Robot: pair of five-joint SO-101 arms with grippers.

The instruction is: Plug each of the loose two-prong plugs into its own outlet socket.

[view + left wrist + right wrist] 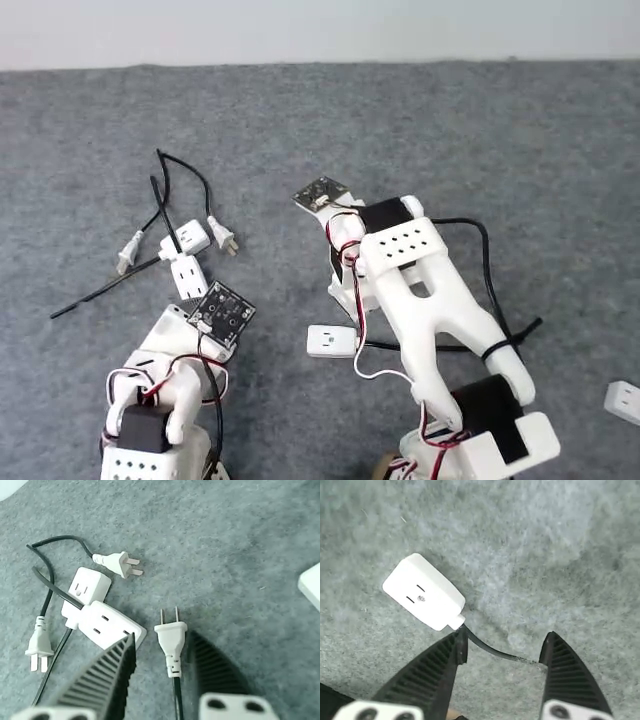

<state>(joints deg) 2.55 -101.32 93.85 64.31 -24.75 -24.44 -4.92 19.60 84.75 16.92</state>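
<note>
Grey carpet (225, 540), plug (171, 630) inside part-open left tool (161, 636), socket (423, 591) just beside part-open right tool (506, 634)

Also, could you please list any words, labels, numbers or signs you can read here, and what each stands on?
There is no readable text.
The white outlet sockets and the two-prong plugs show no print.
The circuit boards on the arms, seen in the high view, bear only marks too small to read.
</note>
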